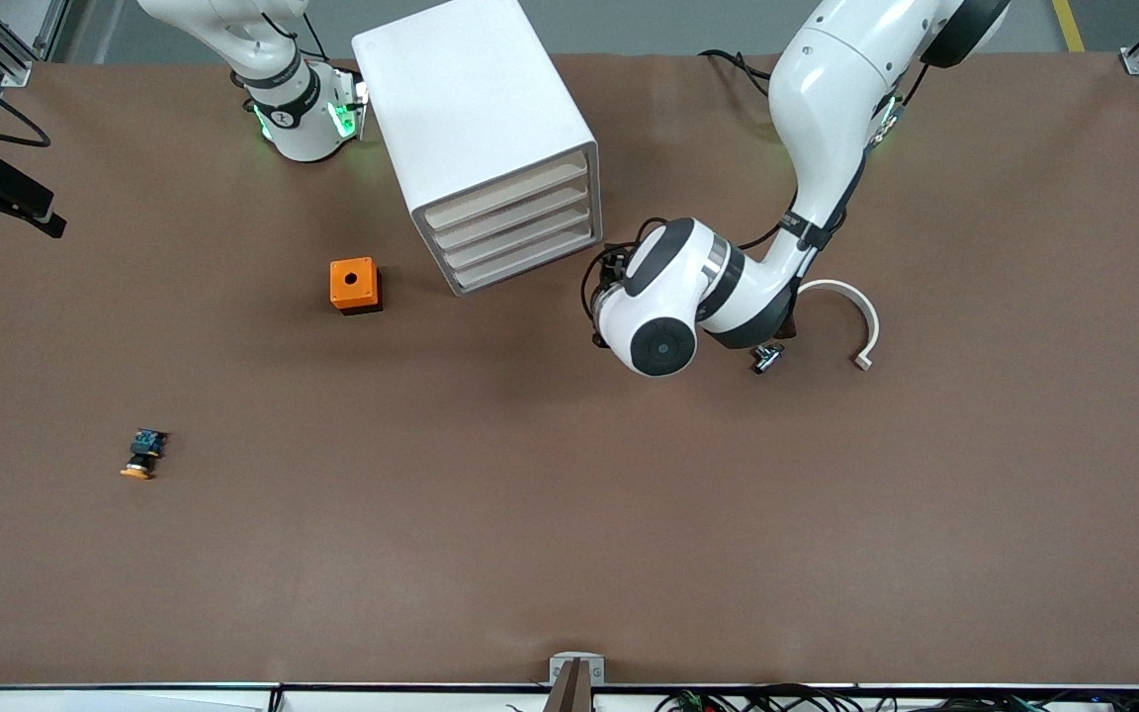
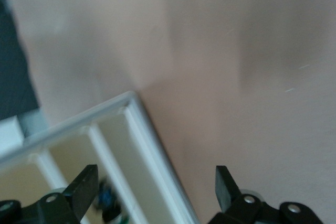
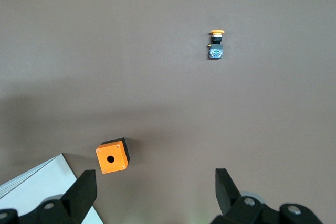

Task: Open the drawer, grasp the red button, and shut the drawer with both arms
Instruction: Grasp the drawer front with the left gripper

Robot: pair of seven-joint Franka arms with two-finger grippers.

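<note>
The white drawer cabinet [image 1: 490, 129] stands toward the robots' side of the table, and all of its drawers [image 1: 520, 232] look shut. The left arm's hand [image 1: 663, 316] hangs low in front of the cabinet's face, by the corner toward the left arm's end. My left gripper [image 2: 156, 187] is open, in the air just off the cabinet's corner. A small blurred blue and dark thing [image 2: 107, 200] shows beside one finger; I cannot tell whether it is the button. The right arm [image 1: 298, 109] waits beside the cabinet. My right gripper [image 3: 156, 190] is open and empty above the table.
An orange box with a hole [image 1: 355, 285] [image 3: 111, 157] sits beside the cabinet toward the right arm's end. An orange-capped button [image 1: 142, 455] [image 3: 216, 44] lies nearer the front camera. A white curved piece [image 1: 859, 299] and a small metal part [image 1: 767, 356] lie by the left arm.
</note>
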